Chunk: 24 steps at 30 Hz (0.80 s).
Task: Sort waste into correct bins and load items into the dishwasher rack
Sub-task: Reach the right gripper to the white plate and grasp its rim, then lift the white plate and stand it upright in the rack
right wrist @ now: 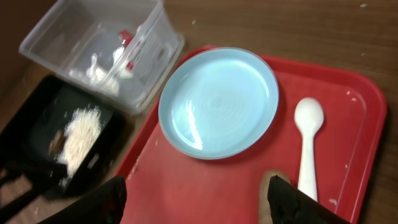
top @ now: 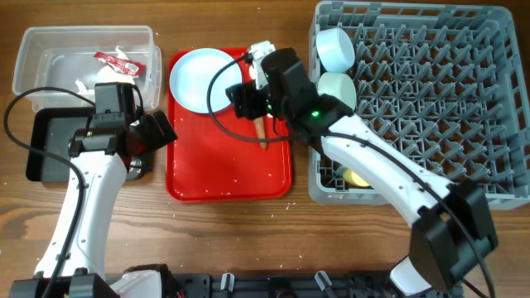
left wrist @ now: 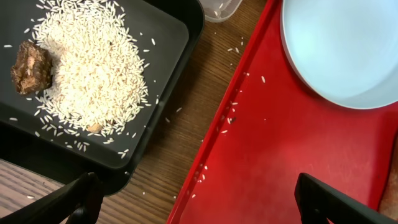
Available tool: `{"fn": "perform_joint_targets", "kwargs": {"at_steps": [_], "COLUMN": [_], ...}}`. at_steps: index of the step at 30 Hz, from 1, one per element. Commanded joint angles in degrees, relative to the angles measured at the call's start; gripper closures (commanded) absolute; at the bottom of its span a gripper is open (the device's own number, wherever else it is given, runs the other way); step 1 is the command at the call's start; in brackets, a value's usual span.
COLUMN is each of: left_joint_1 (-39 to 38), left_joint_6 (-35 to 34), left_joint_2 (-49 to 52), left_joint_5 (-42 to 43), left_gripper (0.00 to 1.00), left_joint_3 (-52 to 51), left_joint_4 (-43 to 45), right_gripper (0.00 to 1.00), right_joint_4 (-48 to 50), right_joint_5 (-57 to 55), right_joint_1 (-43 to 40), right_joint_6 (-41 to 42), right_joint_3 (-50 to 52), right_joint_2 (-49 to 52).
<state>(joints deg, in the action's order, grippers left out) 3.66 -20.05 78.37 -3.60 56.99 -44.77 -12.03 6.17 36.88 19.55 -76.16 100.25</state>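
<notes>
The pale blue plate [top: 199,79] lies on the red serving tray [top: 228,178], with the white spoon [right wrist: 309,146] to its right and the brown stick [top: 262,131] below. My right gripper [top: 244,101] hangs open and empty above the tray [right wrist: 196,205], the stick's tip [right wrist: 268,186] by its right finger. My left gripper [top: 157,131] is open and empty over the red tray's left edge [left wrist: 205,208]. The black tray [left wrist: 155,37] holds rice crumbs [left wrist: 93,62] and the dark brown lump [left wrist: 30,67]. The clear tub [top: 50,50] holds the wrapper [top: 112,58] and white paper [top: 83,85].
The grey rack [top: 431,108] fills the right side and holds the pale blue bowl [top: 335,48], the pale green bowl [top: 338,89] and the yellow cup [top: 358,176]. A few rice grains lie scattered on the wood [left wrist: 177,111] and along the red tray's edge.
</notes>
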Motion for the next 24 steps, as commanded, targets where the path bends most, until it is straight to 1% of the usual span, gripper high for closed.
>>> {"fn": "perform_joint_targets", "kwargs": {"at_steps": [1,2,3,4,6,8,10,11,14,16,17,24], "left_joint_1": [-0.1,-0.1,-0.1,-0.1,-0.1,-0.1,-0.1,-0.1,-0.1,-0.1,-0.1,-0.1], "left_joint_6": [-0.1,-0.1,-0.1,-0.1,-0.1,-0.1,-0.1,-0.1,-0.1,-0.1,-0.1,-0.1], "left_joint_2": [0.2,0.2,0.2,0.2,0.2,0.2,0.2,0.2,0.2,0.2,0.2,0.2], "left_joint_5": [-0.5,-0.5,-0.6,-0.6,-0.6,-0.5,-0.6,-0.6,-0.6,-0.6,-0.6,-0.5], "left_gripper": [0.00,0.00,0.00,0.00,0.00,0.00,0.00,0.00,0.00,0.00,0.00,0.00], "left_joint_3": [0.7,0.7,0.7,0.7,0.7,0.7,0.7,0.7,0.7,0.7,0.7,0.7], "left_joint_4": [0.2,0.2,0.1,0.1,0.1,0.1,0.2,0.1,0.1,0.1,0.1,0.1], "right_gripper": [0.33,0.41,0.45,0.45,0.46,0.46,0.46,0.46,0.50,0.51,0.53,0.55], "right_joint_4": [3.7,4.7,4.6,3.2,-5.0,-14.2,-17.7,-18.7,-18.0,-16.6,-15.7,-15.0], "right_joint_5": [-6.0,-6.0,-5.7,-5.3,-5.6,-6.9,-7.5,-7.5,-7.5,-7.5,-7.6,-9.4], "right_joint_1": [0.0,0.0,0.1,0.2,0.2,0.2,0.2,0.2,0.2,0.2,0.2,0.2], "right_joint_6": [7.5,7.5,7.6,7.4,5.1,1.4,1.0,1.3,5.1,6.2,6.6,9.0], "right_joint_3": [0.0,0.0,-0.7,-2.1,-11.1,-24.8,-31.5,-34.1,-34.1,-34.1,-34.1,-34.1], "right_joint_2": [2.7,3.3,3.7,4.1,5.6,10.4,15.0,19.2,27.4,30.8,32.7,40.0]}}
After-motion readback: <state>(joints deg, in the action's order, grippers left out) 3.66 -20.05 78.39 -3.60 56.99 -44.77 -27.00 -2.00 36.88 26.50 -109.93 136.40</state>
